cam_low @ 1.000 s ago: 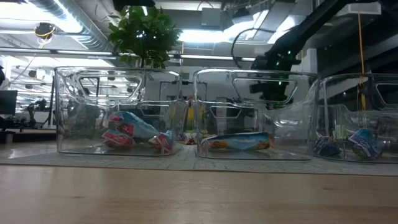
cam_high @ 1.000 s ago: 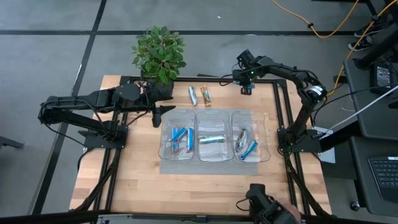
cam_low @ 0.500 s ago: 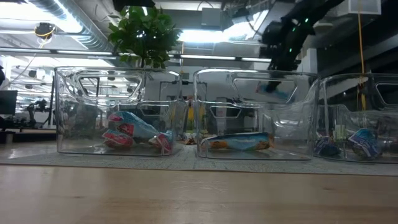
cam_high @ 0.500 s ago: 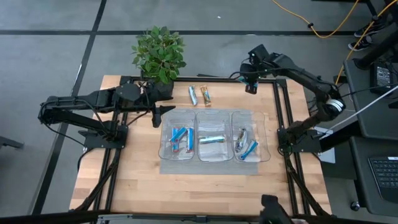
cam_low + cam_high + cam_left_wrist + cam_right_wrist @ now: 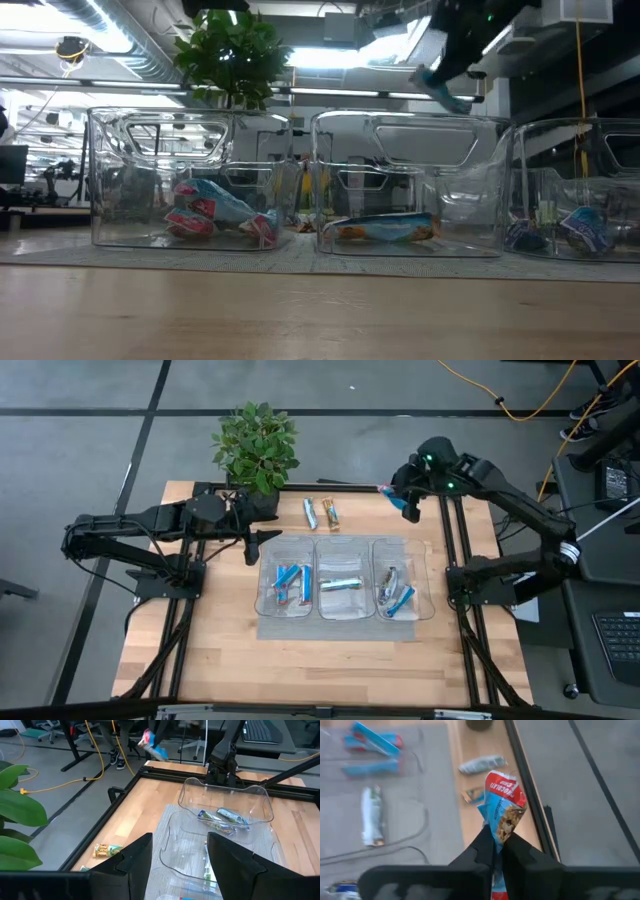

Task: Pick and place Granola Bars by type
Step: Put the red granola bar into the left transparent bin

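My right gripper (image 5: 410, 498) is raised over the table's far right corner and is shut on a blue-and-red granola bar (image 5: 501, 805). The low view shows this bar (image 5: 440, 88) high above the bins. Two more bars (image 5: 310, 512) (image 5: 331, 512) lie flat on the wood near the far edge. Three clear bins on a grey mat hold other bars: blue-red ones in the left bin (image 5: 288, 582), a silver-blue one in the middle bin (image 5: 340, 584), and some in the right bin (image 5: 395, 592). My left gripper (image 5: 262, 538) waits open, left of the bins. My right gripper pinches the blue-and-red bar between its two fingers (image 5: 482, 847) at one end of the wrapper (image 5: 496, 832). The rest of the bar sticks out past the fingertips. The bar is lifted clear of the table and hangs tilted (image 5: 440, 88).
A potted plant (image 5: 257, 445) stands at the far edge, left of centre. Dark frame rails (image 5: 455, 530) run along the table's sides. Bare wood (image 5: 300, 665) lies near of the grey mat (image 5: 268, 630). Office furniture and cables show beyond the table.
My right gripper has risen from near the table top at the far edge. It carries the blue-and-red bar up above the height of the bin rims. The left arm has kept still.
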